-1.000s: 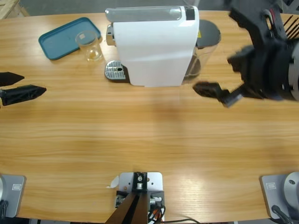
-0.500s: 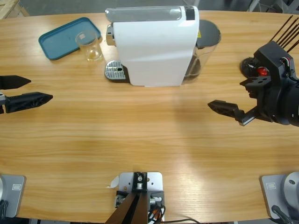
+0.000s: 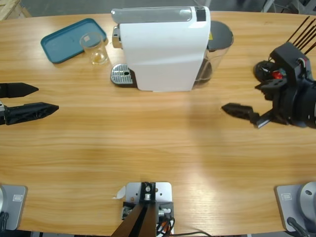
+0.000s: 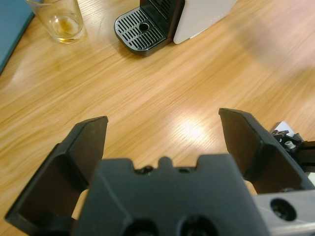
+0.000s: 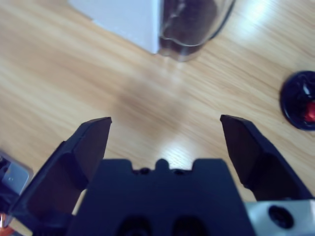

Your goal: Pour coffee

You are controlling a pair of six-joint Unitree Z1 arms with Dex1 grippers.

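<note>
We see the glass (image 3: 95, 48) with its trace of coffee (image 4: 65, 28) beside the teal tray (image 3: 61, 42), ahead of our left end effector (image 3: 35, 98), jaws spread and empty; the right end effector (image 5: 165, 140), also spread, is far off

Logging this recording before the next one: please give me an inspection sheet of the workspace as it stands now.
Surface: wooden table, bare in the middle.
Job's things: clear glass beside the blue tray, a thin amber film at its bottom, no dark coffee seen; white coffee machine with an empty drip grille.
Clutter: black round holder with something red inside, far right.
Claws: left claw open, holding nothing; right claw open, holding nothing.
Cables: thin black rods at the right edge.
Surroundings: grey floor and a wooden frame beyond the table.
</note>
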